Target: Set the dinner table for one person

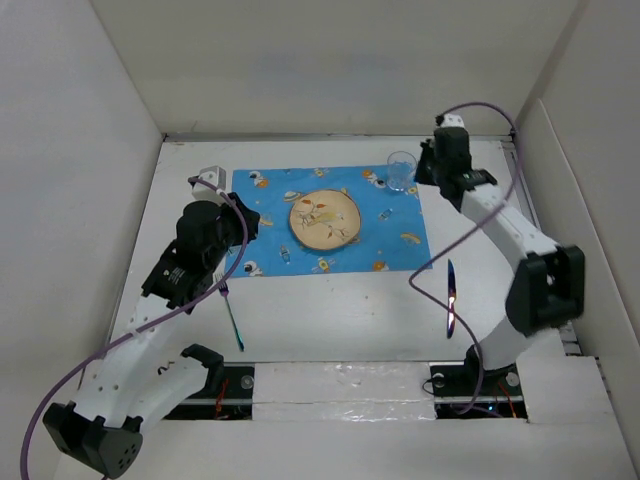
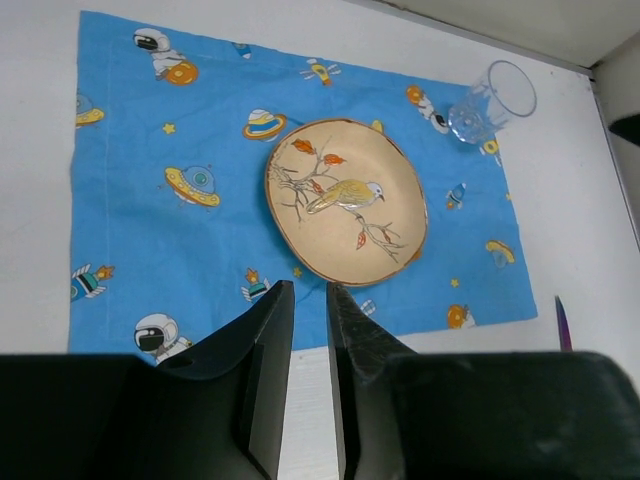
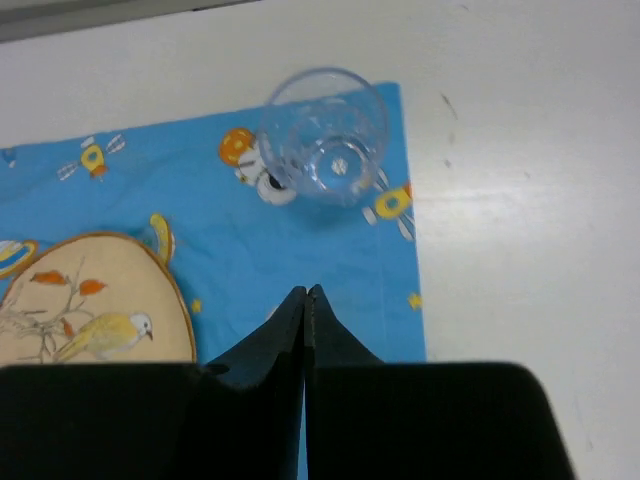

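The white counter [image 1: 340,310] carries mat [image 1: 270,210], plate [image 1: 324,219] and glass [image 1: 401,170]; fork [image 1: 234,320] and knife [image 1: 452,295] lie off the mat. The left gripper [image 2: 308,290], narrowly parted and empty, should widen, then pinch the fork mid-handle. The right gripper [image 3: 305,295] is closed, empty.

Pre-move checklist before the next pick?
1. Plate centred on mat: ok.
2. Glass upright at mat's far right corner: ok.
3. Fork beside plate: not ok, lies off the mat, near left.
4. Knife beside plate: not ok, lies off the mat, near right.
5. Left gripper empty, fingers slightly apart: ok.
6. Right gripper ready to grasp: not ok, fingers shut.
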Motion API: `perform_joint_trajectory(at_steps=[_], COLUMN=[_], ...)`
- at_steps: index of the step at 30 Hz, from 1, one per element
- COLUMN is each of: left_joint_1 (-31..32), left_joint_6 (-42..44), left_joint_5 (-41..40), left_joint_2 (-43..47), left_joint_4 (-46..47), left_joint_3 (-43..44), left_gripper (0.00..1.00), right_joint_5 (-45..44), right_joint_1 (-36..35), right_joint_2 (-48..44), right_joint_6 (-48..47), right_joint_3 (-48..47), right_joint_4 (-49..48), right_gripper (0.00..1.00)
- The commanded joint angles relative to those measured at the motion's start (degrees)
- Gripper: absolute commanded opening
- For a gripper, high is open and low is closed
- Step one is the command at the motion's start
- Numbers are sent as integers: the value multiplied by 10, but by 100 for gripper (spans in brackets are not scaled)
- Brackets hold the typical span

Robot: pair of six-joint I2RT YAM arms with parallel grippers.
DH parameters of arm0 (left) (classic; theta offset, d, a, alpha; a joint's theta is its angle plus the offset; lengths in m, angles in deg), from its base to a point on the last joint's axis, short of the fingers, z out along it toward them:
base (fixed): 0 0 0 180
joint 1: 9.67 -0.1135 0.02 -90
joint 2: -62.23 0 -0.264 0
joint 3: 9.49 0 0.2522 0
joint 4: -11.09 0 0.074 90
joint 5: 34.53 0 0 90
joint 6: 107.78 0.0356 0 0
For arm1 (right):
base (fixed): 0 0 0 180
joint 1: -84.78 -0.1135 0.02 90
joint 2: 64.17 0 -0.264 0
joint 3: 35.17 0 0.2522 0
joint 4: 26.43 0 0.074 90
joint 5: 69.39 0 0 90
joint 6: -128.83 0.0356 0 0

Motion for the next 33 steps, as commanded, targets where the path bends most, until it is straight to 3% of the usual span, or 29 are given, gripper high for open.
perform_joint_trajectory(at_steps=[1, 4, 9, 11, 12, 14, 15, 17, 24, 28, 30, 31, 33], left_joint_1=[-4, -4, -4, -4, -4, 9, 9, 9, 14, 26, 26, 26, 26], left_joint_6=[8, 10, 13, 12, 12, 17, 18, 22, 29, 34, 35, 35, 36], left_joint_5=[41, 65, 136, 144, 143, 130, 125, 116, 79, 74, 74, 54, 50], left_joint_2=[27, 45, 79, 98, 118, 144, 153, 176, 235, 253, 266, 276, 284], left_joint_4=[26, 33, 39, 45, 47, 46, 45, 41, 26, 25, 24, 23, 19], left_joint_3=[23, 23, 25, 25, 26, 28, 25, 23, 15, 19, 21, 22, 24], left_gripper=[18, 21, 25, 26, 28, 29, 29, 30, 32, 33, 33, 33, 33], right_joint_5=[-2, -3, 11, -4, -8, -17, -20, -5, 12, 24, -5, -37, -25], right_joint_1=[11, 17, 10, 5, 5, 13, 13, 13, 41, 76, 76, 111, 130], right_joint_2=[-129, -235, -420, -473, -496, -534, -537, -511, -372, -307, -268, -241, -209], right_joint_6=[96, 130, 214, 245, 266, 280, 285, 295, 288, 268, 249, 233, 212], right_joint_3=[187, 336, 462, 492, 498, 489, 485, 466, 423, 348, 311, 282, 285], right_joint_4=[-88, -73, 54, 100, 121, 187, 196, 225, 308, 369, 431, 460, 455], right_gripper=[0, 0, 3, 14, 26, 38, 51, 58, 58, 57, 58, 59, 59])
